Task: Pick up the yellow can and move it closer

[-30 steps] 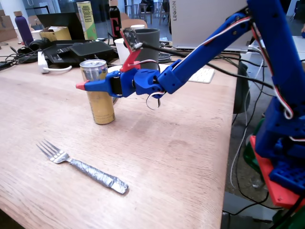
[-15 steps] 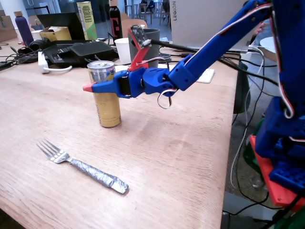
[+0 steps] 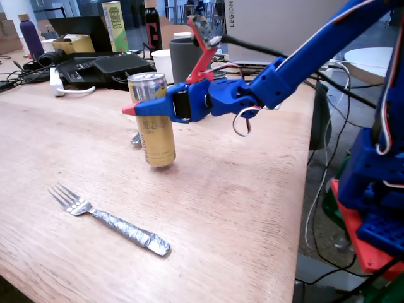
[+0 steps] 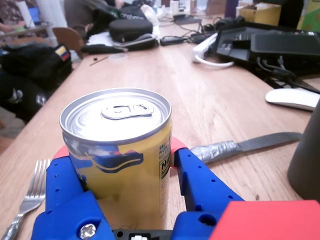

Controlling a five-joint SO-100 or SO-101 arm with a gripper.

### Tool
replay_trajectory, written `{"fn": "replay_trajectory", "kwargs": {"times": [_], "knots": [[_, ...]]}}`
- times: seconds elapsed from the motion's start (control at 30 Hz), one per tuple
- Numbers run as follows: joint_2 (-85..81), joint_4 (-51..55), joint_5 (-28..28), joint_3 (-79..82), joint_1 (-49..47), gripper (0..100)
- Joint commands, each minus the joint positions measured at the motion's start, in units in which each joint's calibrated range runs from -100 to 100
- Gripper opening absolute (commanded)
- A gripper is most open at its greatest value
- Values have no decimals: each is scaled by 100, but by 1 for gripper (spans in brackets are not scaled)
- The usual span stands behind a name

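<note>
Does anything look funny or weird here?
The fork has foil wrapped round its handle, and so does a knife behind the can. The can hangs tilted in the gripper, off the table.

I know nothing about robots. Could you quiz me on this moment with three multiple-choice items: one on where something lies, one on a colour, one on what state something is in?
1. Where is the fork in the fixed view?
A. nearer the camera than the can
B. behind the can
C. on the laptop

2. What colour is the end effector?
A. green
B. white
C. blue with red tips

3. What is the yellow can doing?
A. lying on its side
B. clamped, tilted, off the table
C. standing alone, untouched

Answers: 1 A, the fork lies in the foreground; 2 C, blue body, red fingertips; 3 B, fingers flank it in the wrist view.
</note>
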Motion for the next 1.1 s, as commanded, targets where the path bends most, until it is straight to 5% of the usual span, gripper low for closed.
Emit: {"fn": "replay_trajectory", "kwargs": {"times": [0.0, 0.4, 0.67, 1.07], "knots": [[-1346, -27, -24, 450, -61, 28], [-5351, 39, 24, 3867, -61, 28], [-7101, 2477, 24, 3952, -61, 28], [-8661, 3906, -15, 4018, -77, 28]]}}
